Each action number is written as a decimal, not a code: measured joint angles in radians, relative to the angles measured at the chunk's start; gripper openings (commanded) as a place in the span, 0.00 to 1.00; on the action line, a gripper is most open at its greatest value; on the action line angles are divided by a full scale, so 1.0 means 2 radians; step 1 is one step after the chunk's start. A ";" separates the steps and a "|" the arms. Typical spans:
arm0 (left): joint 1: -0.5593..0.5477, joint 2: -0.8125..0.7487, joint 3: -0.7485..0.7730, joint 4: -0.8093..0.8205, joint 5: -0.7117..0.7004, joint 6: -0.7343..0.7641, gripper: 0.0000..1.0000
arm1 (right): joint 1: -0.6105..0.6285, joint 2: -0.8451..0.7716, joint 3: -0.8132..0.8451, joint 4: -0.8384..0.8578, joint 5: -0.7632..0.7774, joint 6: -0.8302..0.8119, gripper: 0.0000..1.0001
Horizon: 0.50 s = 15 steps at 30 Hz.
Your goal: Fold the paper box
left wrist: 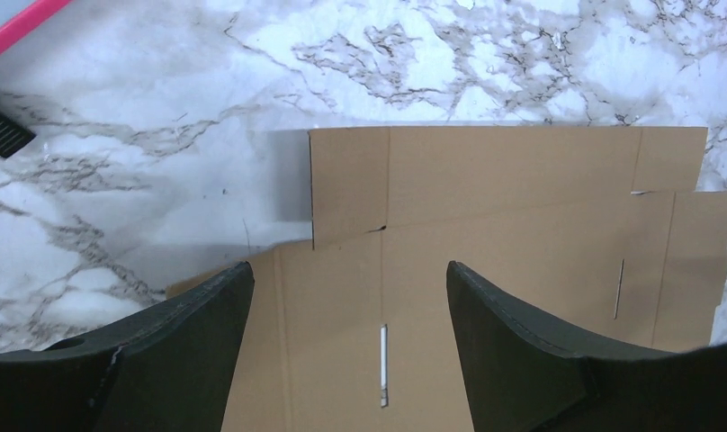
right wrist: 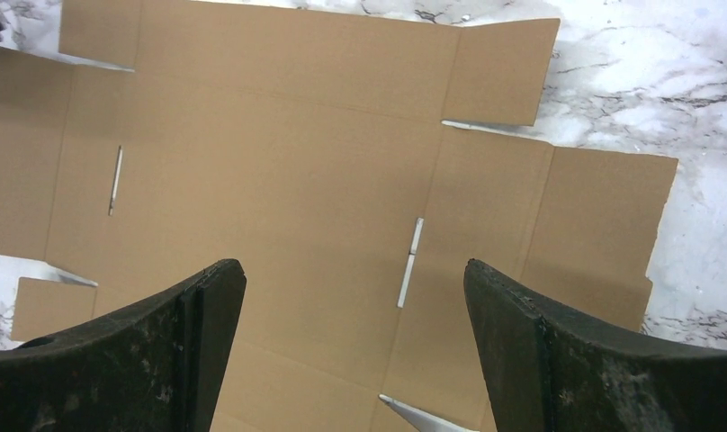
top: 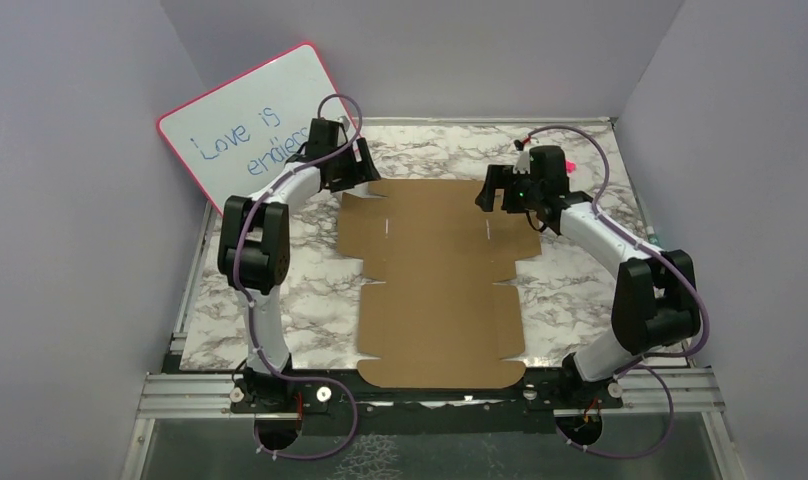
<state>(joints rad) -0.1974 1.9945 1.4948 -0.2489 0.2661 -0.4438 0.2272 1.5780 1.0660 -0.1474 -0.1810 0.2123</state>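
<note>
Both pairs of jaws are spread wide, with nothing caught between them. The marble-patterned table (top: 310, 290) fills the floor of the booth, and the paper box (top: 440, 290) lies on it as one large flat sheet of plain brown cardboard. It is unfolded, and its near rounded flap reaches to the table edge between the two arm bases. Its side flaps step outward at the far end, where both arms reach over it.

A pink-framed whiteboard (top: 250, 120) leans in the far left corner. Its blue handwriting is partly hidden behind the left arm.

The left gripper (top: 352, 170) hangs over the sheet's far left corner, fingers apart, with cardboard and a strip of marble showing in its own camera. The right gripper (top: 495, 190) sits over the far right part, just as open, with brown sheet filling most of its view. Two thin slits are cut into the sheet, one below each gripper: the left slit (left wrist: 383, 364) and the right slit (right wrist: 409, 265).
</note>
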 measured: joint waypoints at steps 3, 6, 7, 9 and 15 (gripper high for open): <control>0.005 0.030 0.026 -0.006 0.016 0.000 0.73 | 0.000 -0.004 -0.006 0.009 -0.010 0.002 0.97; 0.010 0.060 0.056 -0.010 0.035 0.000 0.68 | 0.000 -0.004 -0.009 0.014 -0.020 0.005 0.97; 0.011 0.069 0.064 -0.011 0.041 0.000 0.67 | 0.000 -0.004 -0.009 0.014 -0.024 0.006 0.97; 0.013 0.089 0.084 -0.014 0.051 0.000 0.63 | 0.000 -0.004 -0.009 0.017 -0.029 0.008 0.97; 0.017 0.126 0.117 -0.017 0.075 0.000 0.49 | 0.000 0.007 -0.005 0.025 -0.041 0.008 0.97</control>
<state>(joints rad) -0.1635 2.2475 1.7287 -0.2821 0.4156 -0.4438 0.2272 1.5917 1.0557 -0.0967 -0.2638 0.2283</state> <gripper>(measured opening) 0.579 0.972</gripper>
